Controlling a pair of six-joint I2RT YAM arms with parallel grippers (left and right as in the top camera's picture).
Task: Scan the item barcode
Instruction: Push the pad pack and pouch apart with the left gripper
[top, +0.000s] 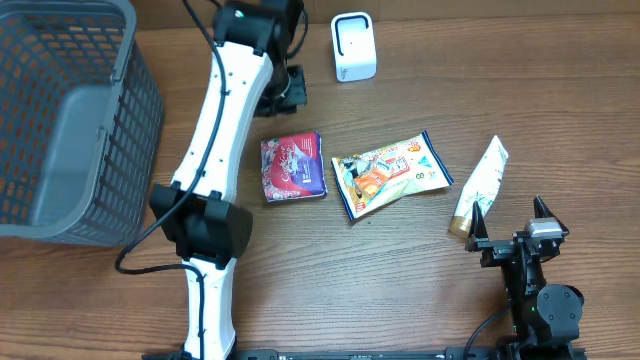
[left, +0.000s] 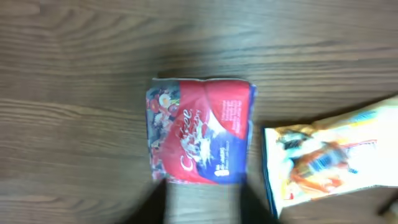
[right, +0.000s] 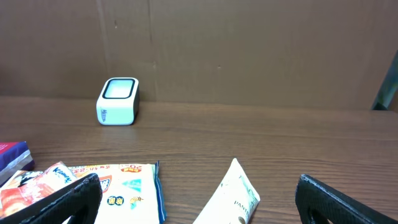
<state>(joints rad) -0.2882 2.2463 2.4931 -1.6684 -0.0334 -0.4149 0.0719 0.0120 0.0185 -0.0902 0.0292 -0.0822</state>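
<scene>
A: Red-and-purple packet (top: 293, 166) lies flat mid-worktop (top: 450, 100), with the scanner (top: 353, 47) at one o'clock from it.
B: Handling?
A: Likely light, soft, slick film, best pinched across its narrow sides. White script on red. No barcode shows; perhaps it is underneath.
B: Tools?
A: Left tool (top: 283, 92) hangs at its twelve o'clock, blurred; slightly apart. Right tool (top: 511, 218) stands wide apart, empty.

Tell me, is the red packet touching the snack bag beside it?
Apart. The overhead view shows a clear gap between the red packet and the snack bag.
</scene>
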